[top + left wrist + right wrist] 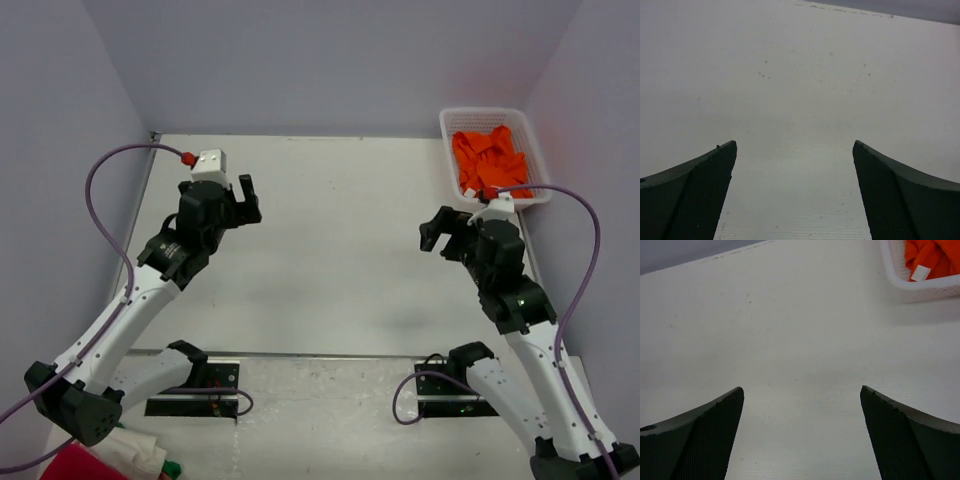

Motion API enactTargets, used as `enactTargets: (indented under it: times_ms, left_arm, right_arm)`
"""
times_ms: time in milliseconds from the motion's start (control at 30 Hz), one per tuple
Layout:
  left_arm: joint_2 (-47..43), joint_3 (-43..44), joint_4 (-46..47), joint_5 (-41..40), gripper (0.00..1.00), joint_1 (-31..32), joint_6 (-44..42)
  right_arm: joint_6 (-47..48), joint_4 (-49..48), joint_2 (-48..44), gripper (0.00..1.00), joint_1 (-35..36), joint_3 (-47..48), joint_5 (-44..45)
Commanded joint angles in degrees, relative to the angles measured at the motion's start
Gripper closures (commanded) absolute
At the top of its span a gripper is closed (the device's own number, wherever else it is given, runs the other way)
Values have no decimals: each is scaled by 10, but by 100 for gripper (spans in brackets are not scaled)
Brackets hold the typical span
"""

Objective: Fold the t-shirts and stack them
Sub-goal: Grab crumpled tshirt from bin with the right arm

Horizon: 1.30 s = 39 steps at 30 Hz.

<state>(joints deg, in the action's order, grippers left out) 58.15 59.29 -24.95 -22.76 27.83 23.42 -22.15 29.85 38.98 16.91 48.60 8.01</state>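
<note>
Bright orange t-shirts (pixel 489 160) lie crumpled in a white basket (pixel 530 150) at the table's back right. A corner of the basket (pixel 900 282) with orange cloth (pixel 932 255) and a white label shows in the right wrist view. My left gripper (pixel 244 198) is open and empty over the left part of the table; its fingers (pixel 700 195) frame bare tabletop. My right gripper (pixel 441 232) is open and empty, just in front of and left of the basket; its fingers (pixel 705 435) also frame bare tabletop.
A red, white and green cloth pile (pixel 110 458) lies at the near left corner beside the left arm's base. Grey walls close the table on three sides. Purple cables loop from both arms. Two black mounts sit at the near edge.
</note>
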Motion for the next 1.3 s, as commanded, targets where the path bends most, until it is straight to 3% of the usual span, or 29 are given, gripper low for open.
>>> enactTargets:
  times_ms: [0, 133, 267, 500, 633, 933, 1267]
  left_arm:
    - [7, 7, 1, -1, 2, 1, -11]
    - [13, 6, 3, 15, 2, 1, -8]
    - [13, 1, 4, 23, 2, 1, -13]
    - [-10, -25, 13, 37, 2, 1, -21]
    - [-19, -29, 10, 50, 2, 1, -22]
    - [-53, -29, 1, 72, 2, 1, -26]
    - [-51, -19, -12, 74, 1, 1, -40]
  right_arm:
    - [-26, -12, 27, 1, 1, 19, 89]
    - [0, -14, 142, 1, -29, 109, 198]
    - [-4, 12, 360, 1, -147, 283, 144]
    - [54, 32, 619, 13, -227, 506, 150]
    - [56, 36, 696, 15, -265, 548, 136]
    - [76, 3, 774, 14, -305, 510, 126]
    - [104, 35, 865, 16, -311, 596, 110]
